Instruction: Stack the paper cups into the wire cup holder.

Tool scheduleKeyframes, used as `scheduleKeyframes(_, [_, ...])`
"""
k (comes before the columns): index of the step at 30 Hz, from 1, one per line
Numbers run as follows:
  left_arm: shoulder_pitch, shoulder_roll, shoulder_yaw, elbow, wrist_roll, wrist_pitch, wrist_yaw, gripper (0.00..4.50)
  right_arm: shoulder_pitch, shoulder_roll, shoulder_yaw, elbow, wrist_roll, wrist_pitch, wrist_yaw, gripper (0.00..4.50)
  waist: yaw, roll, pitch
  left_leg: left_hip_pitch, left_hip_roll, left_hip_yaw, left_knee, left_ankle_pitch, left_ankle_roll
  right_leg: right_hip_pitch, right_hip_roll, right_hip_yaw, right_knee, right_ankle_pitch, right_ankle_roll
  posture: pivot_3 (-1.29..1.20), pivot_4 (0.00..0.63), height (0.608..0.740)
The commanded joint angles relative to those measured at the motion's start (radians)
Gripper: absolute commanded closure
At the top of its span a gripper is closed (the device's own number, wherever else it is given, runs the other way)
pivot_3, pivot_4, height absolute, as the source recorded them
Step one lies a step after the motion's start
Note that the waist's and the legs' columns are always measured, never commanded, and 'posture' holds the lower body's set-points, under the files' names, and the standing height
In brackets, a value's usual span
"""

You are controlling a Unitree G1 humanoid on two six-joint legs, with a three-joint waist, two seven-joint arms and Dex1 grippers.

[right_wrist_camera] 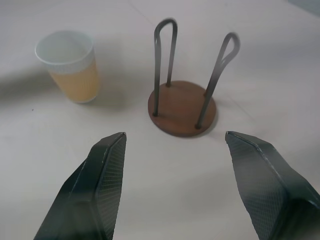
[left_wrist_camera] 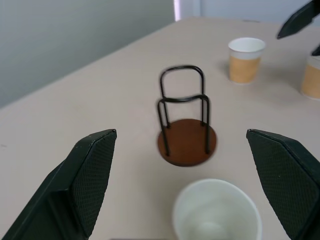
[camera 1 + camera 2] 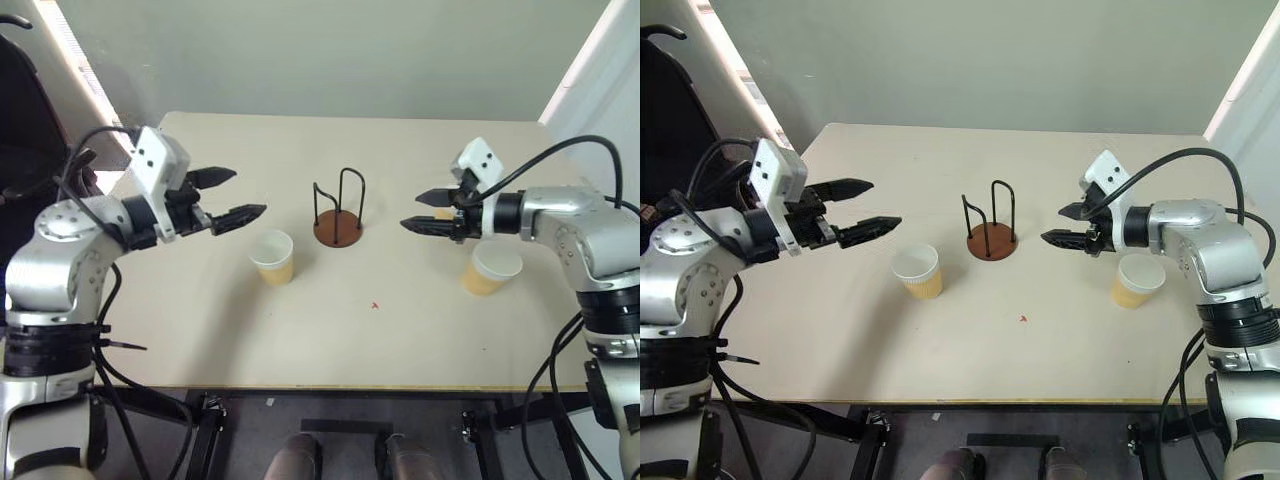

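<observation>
The wire cup holder [image 3: 338, 218], a brown disc with two black wire loops, stands empty at the table's middle. One paper cup [image 3: 272, 257] stands upright just left of it, toward the front. My left gripper [image 3: 250, 192] hovers open above and left of that cup, pointing at the holder. A second paper cup [image 3: 490, 270] stands at the right, below my right arm. My right gripper [image 3: 410, 210] hangs open right of the holder, facing it, with nothing in it. In the left wrist view a third cup [image 2: 245, 60] stands beyond the holder [image 2: 186, 142].
The beige table [image 3: 330, 340] has its front edge close to me and a small red mark [image 3: 375, 305] in front of the holder. A black chair [image 3: 25, 110] stands off the table's left side. Cables trail from both arms.
</observation>
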Motion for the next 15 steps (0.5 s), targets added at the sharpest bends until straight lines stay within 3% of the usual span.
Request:
scheduleKeyframes(1, [-0.022,-0.002,0.012,-0.015,-0.005,-0.003,0.007,0.00,-0.034,-0.013,-0.037,-0.023,-0.003,-0.017,0.004,1.25,0.000,0.000,0.000,0.000,0.000,0.000,0.000,0.000,0.000,0.000,0.000,0.000,0.000,0.000,0.000,0.00,0.150,0.740])
scheduleKeyframes(9, [-0.086,-0.042,-0.046,0.001,0.008,0.037,0.029,0.00,0.004,-0.031,-0.074,-0.059,0.011,0.002,-0.017,1.25,0.003,0.000,0.000,0.000,0.000,0.000,0.000,0.000,0.000,0.001,0.000,-0.001,0.000,0.001,0.000,0.00,0.150,0.740])
scheduleKeyframes(15, [-0.151,-0.128,-0.136,0.029,0.042,0.070,0.070,0.00,0.034,-0.073,-0.130,-0.128,0.039,0.056,-0.023,1.25,0.006,0.000,0.000,0.000,0.000,0.000,0.001,0.001,-0.001,0.001,0.000,-0.001,0.000,0.001,0.001,0.00,0.150,0.740])
